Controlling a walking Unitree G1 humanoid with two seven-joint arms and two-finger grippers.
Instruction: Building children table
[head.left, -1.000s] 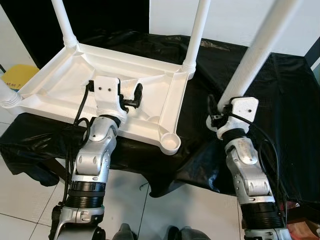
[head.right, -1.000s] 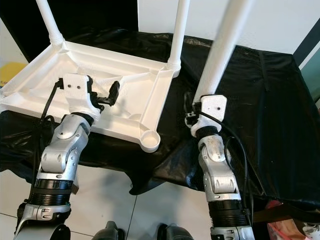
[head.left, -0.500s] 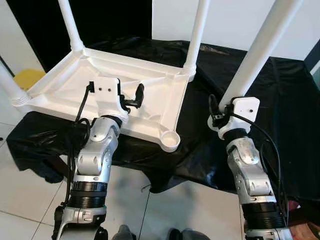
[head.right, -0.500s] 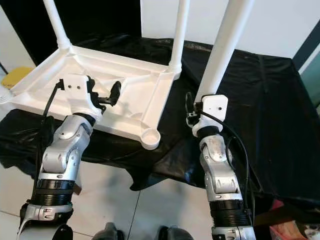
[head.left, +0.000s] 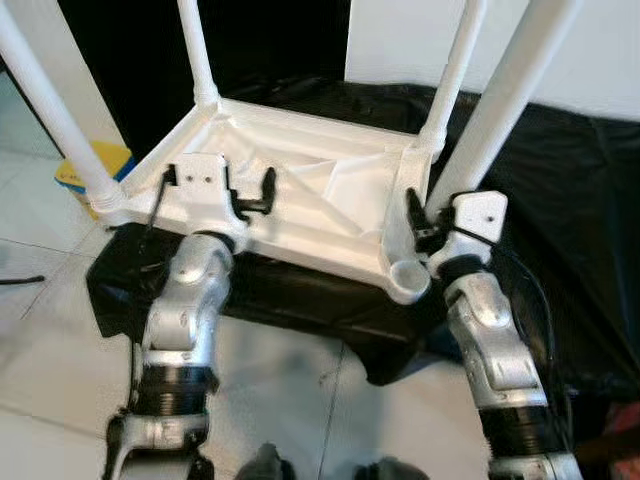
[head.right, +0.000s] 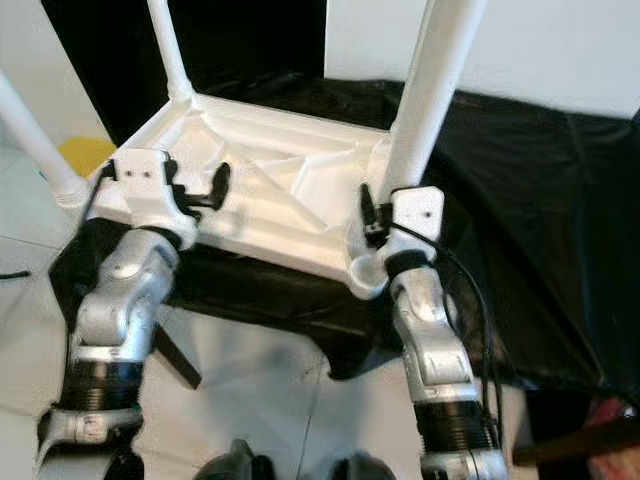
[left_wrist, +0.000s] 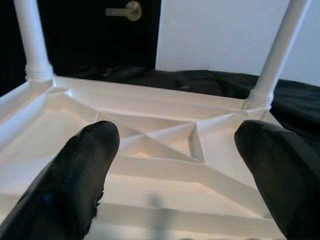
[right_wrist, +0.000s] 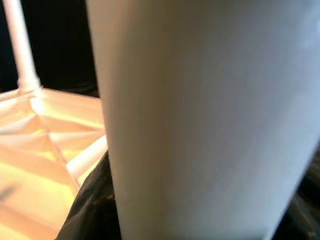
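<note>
Left gripper (head.left: 255, 192) raised over upturned tabletop (head.left: 300, 215) on black cloth (head.left: 560, 180), fingers (left_wrist: 85, 170) spread wide and empty; right gripper (head.left: 425, 215) bent up just beside the open corner socket (head.left: 408, 275), clamped on loose leg (head.left: 505, 95).

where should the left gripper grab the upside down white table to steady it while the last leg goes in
Probably the raised near side rail of the upside-down white plastic table top, coming from the robot's side with open fingers straddling it. The rail is a thin upright wall, easy to pinch, and near the empty round corner socket. The left gripper already hovers there; the right gripper holds the loose white leg.
</note>
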